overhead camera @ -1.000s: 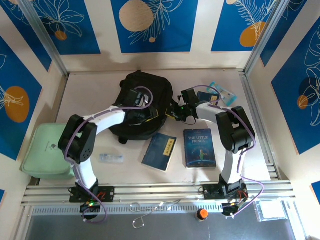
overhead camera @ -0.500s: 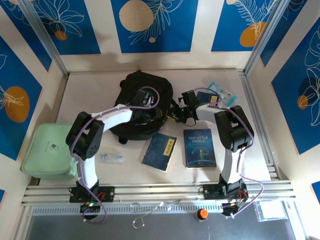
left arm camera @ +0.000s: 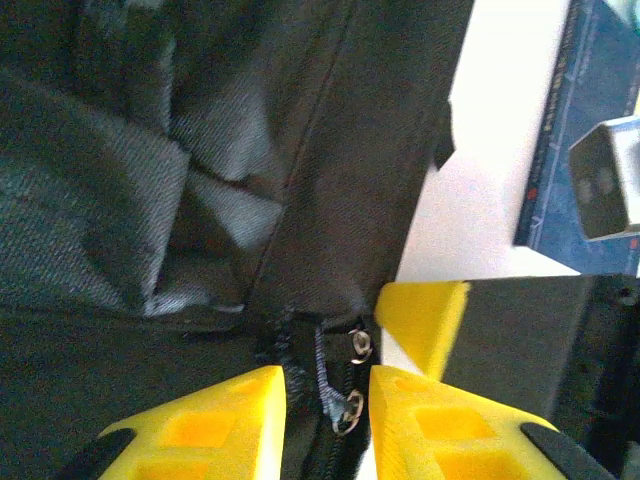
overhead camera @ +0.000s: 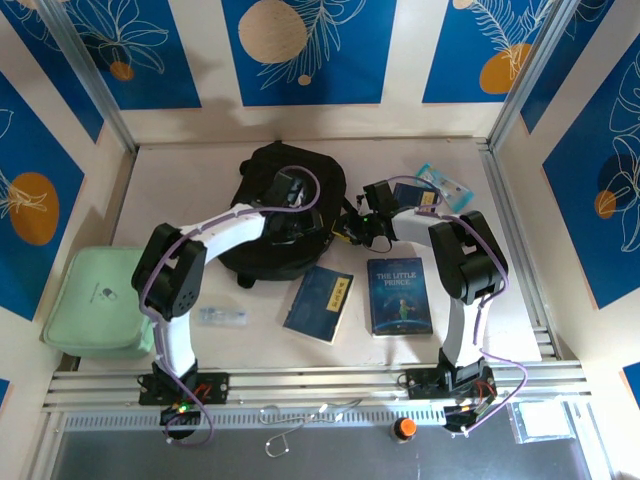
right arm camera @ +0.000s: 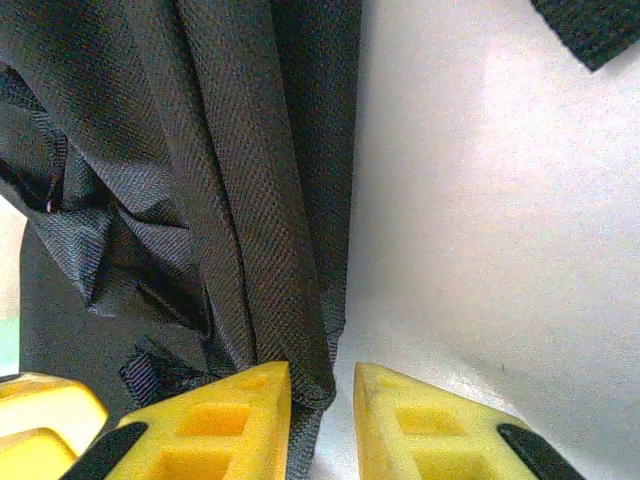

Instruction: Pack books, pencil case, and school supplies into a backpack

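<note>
The black backpack (overhead camera: 262, 160) lies at the back centre of the table. My left gripper (overhead camera: 304, 226) is at its right side, shut on the zipper pull (left arm camera: 350, 410), whose rings sit between the yellow fingers (left arm camera: 225, 410). My right gripper (overhead camera: 346, 230) is shut on a fold of the backpack's edge fabric (right arm camera: 305, 330). One navy book (overhead camera: 320, 303) lies in front of the backpack, and "The Little Prince" (overhead camera: 400, 295) lies to its right. A third book (overhead camera: 410, 192) lies partly under the right arm. The mint green pencil case (overhead camera: 95, 300) sits far left.
A small clear packet (overhead camera: 222, 316) lies near the left arm's base, and a clear blue-trimmed packet (overhead camera: 446, 188) at the back right. Metal rails (overhead camera: 300, 380) run along the near edge. Both wrists crowd together at the backpack's right side.
My left gripper has slid to the right across the backpack toward the right gripper. The right arm has barely moved. The books and the case lie where they were.
</note>
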Motion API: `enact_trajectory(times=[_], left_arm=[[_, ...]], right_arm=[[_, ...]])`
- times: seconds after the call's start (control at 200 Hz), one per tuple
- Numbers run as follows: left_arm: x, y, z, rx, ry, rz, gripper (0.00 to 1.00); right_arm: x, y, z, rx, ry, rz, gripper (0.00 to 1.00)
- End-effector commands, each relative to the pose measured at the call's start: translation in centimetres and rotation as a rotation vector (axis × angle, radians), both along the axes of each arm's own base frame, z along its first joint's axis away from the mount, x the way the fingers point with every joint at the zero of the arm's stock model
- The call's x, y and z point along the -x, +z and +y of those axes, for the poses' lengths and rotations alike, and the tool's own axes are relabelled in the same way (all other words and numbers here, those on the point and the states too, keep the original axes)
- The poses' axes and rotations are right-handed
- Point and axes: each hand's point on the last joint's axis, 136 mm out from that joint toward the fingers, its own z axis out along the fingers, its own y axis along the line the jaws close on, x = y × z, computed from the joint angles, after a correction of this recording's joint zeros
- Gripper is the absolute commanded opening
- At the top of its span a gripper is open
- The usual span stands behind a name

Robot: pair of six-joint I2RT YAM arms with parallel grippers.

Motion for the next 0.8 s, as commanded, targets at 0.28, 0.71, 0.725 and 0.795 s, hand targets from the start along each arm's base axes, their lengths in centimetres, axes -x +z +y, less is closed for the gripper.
enact_trajectory(times=[0.28, 0.71, 0.725, 0.795], left_arm=[[-0.9, -1.5, -1.3, -0.062, -0.020, 0.033, 0.30], [-0.1, -2.7, -2.6, -0.083, -0.081, 0.072, 0.24], [-0.1, -2.7, -2.6, -0.082, -0.083, 0.071, 0.24], [-0.2, -2.5, -2.7, -0.079, -0.091, 0.069, 0.22]], right_arm=[[1.8, -2.9, -0.6, 0.017, 0.001, 0.107, 0.20], [1.9, -3.1, -0.6, 0.013, 0.000, 0.110, 0.20], [1.9, -3.1, -0.6, 0.013, 0.000, 0.109, 0.20], [1.9, -3.1, -0.6, 0.013, 0.000, 0.110, 0.20]])
